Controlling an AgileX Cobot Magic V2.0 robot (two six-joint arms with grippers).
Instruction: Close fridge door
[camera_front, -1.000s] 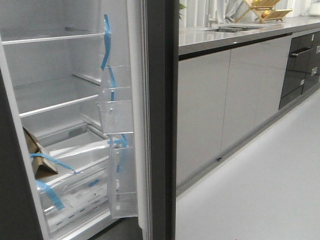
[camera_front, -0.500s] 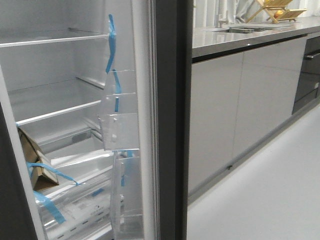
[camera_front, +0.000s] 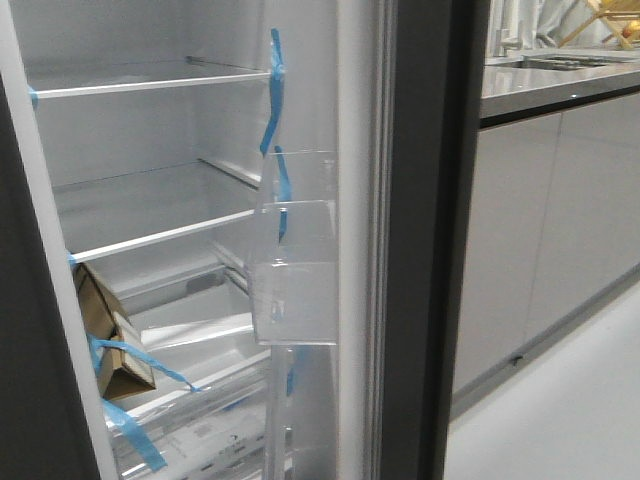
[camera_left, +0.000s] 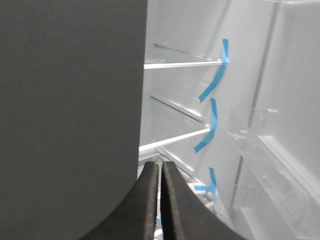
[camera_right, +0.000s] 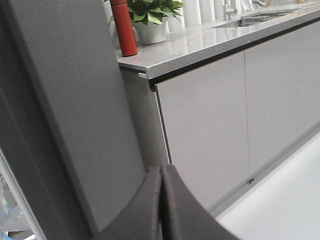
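Note:
The fridge door stands open. In the front view I see its white inner lining with clear plastic bins (camera_front: 295, 270) and blue tape strips, and its dark-grey edge (camera_front: 430, 250). The lining and bins also show in the left wrist view (camera_left: 270, 150). The door's dark-grey outer slab (camera_right: 85, 115) fills one side of the right wrist view. My left gripper (camera_left: 160, 172) is shut and empty, beside a plain dark-grey panel (camera_left: 70, 115), pointing into the fridge. My right gripper (camera_right: 161, 172) is shut and empty, close to the outer slab. Neither gripper shows in the front view.
The fridge interior holds glass shelves (camera_front: 150, 80), a taped drawer and a cardboard box (camera_front: 110, 340). The plain dark panel (camera_front: 25, 380) stands at the left. Light-grey cabinets (camera_front: 560, 220) under a counter (camera_front: 560, 85) run to the right. A red bottle (camera_right: 123, 27) and a plant (camera_right: 150, 17) stand on the counter.
The front view has shifted: the door and its bins now appear larger and further right, and the cabinets have slid toward the right edge. The door's opening looks about the same.

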